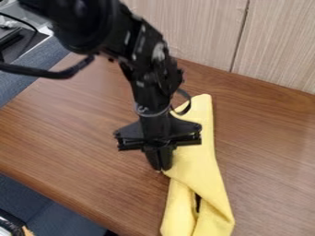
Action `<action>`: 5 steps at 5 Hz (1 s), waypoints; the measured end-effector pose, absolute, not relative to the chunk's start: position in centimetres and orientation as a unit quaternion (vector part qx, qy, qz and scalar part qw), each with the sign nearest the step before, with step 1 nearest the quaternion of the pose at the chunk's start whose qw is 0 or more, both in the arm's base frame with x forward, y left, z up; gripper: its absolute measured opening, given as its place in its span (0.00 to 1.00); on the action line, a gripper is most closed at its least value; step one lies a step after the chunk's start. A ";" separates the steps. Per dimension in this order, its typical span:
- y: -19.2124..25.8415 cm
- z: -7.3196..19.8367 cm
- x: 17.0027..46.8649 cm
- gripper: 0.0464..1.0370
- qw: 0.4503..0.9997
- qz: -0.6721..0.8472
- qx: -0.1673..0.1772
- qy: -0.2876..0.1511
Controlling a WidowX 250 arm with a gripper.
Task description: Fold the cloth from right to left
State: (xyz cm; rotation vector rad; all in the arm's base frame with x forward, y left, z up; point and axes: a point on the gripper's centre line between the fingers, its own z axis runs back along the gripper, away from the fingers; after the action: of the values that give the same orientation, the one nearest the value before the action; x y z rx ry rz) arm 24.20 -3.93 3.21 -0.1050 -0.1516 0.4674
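Observation:
The black gripper (160, 169) hangs down over the middle of the table, at the left edge of the yellow cloth (206, 161). Its fingers are together, with a bit of the cloth's left edge pinched at their tips. The cloth lies as a long, narrow, folded strip from the upper middle down to the bottom edge of the view. Layers overlap in its lower part, around a small dark gap. Part of the cloth's upper left side is hidden behind the gripper.
The brown wooden table (80, 133) extends to both sides of the cloth. A light wood-grain panel (277, 46) stands along its back edge. A black cable (46, 73) hangs from the arm at the upper left.

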 end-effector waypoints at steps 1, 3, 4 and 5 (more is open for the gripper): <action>-4.0 1.6 24.2 0.02 0.971 0.227 -0.047 -0.061; -4.2 2.6 24.4 0.44 0.962 0.261 -0.036 -0.072; -4.4 3.7 24.4 0.75 0.963 0.257 -0.035 -0.079; -4.4 5.3 24.6 0.96 0.960 0.261 -0.038 -0.093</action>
State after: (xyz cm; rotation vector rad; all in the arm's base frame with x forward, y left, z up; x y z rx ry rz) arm 24.60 -4.41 5.29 -0.0769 -0.1887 0.5287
